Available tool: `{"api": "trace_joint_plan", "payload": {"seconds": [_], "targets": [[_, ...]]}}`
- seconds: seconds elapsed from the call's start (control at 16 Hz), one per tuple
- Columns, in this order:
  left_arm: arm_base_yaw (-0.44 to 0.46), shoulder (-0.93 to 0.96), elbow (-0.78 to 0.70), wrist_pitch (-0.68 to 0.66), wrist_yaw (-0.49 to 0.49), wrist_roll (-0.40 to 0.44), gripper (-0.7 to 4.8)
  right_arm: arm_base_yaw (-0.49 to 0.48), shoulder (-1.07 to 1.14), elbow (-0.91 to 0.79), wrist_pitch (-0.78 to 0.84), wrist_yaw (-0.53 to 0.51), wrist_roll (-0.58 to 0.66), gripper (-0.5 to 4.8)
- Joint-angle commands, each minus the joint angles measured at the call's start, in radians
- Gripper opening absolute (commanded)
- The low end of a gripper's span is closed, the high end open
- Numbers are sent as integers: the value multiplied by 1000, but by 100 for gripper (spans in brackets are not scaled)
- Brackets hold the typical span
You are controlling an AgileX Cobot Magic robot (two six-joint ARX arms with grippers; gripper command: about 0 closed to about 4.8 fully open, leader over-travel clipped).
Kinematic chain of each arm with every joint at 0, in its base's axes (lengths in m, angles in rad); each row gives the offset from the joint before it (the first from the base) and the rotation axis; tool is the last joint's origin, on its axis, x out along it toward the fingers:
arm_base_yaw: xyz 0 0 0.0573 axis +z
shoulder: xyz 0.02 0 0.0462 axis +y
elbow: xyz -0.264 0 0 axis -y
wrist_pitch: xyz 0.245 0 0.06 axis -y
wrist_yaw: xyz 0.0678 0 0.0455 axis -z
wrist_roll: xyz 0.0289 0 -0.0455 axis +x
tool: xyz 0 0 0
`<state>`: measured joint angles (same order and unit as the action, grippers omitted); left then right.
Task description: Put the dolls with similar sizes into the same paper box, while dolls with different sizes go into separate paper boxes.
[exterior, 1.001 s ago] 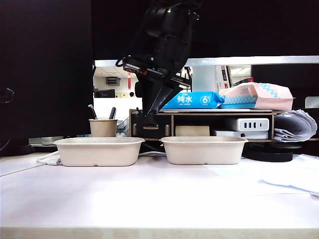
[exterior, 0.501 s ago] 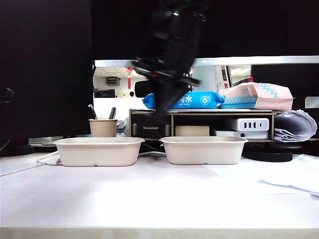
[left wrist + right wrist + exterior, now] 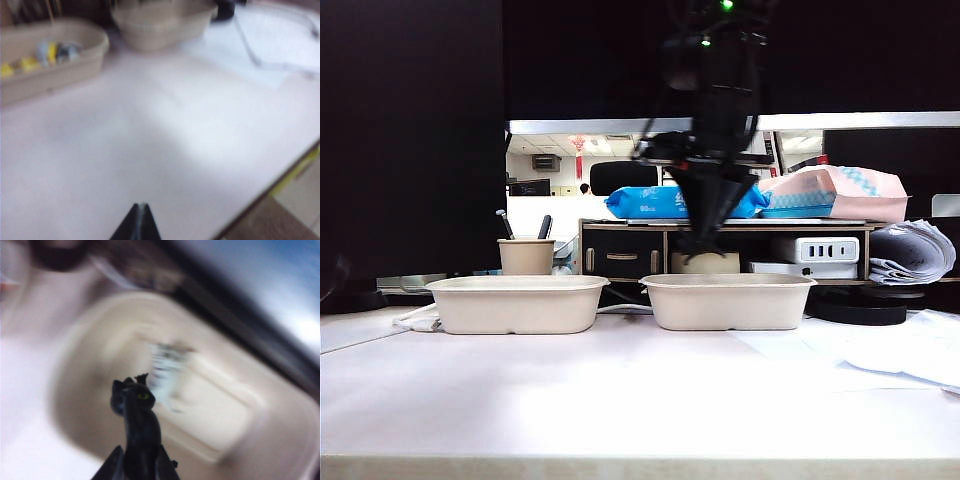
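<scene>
- Right hand (image 3: 705, 240) hangs at upper centre of the exterior view, above the right paper box (image 3: 728, 300); its fingers are pinched on the black creature (image 3: 136, 412).
- Right wrist view: blurred; a pale striped shape, probably the tiger (image 3: 165, 367), lies inside the box under the creature.
- Left hand (image 3: 140, 220) sits at the lower edge of its wrist view over bare counter (image 3: 165, 150), fingertips pressed together, nothing between them.
- Left paper box (image 3: 50, 55), upper left of that view, holds yellow and grey toys (image 3: 47, 52); we cannot tell them apart.
- Exterior view: both boxes side by side, apart, mid-frame.
</scene>
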<state>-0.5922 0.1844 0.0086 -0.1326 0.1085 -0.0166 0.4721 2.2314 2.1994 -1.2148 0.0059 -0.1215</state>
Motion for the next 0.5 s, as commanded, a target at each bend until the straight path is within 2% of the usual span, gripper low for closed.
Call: {"api": "trace_joint_plan", "payload": {"seconds": [0.06, 0.19, 0.25, 0.31, 0.5], "targets": [[2, 5, 1, -2, 1, 2, -5, -3, -6, 4, -16, 45, -3, 183], [6, 3, 1, -1, 2, 2, -5, -3, -6, 5, -18, 47, -3, 184], [22, -2, 1, -3, 9, 2, -5, -3, -10, 5, -23, 39, -8, 140], [48, -31, 1, -16, 8, 2, -5, -2, -17, 5, -27, -2, -16, -2], [126, -185, 1, -23, 2, 2, -5, 5, -65, 5, 13, -213, -16, -3]]}}
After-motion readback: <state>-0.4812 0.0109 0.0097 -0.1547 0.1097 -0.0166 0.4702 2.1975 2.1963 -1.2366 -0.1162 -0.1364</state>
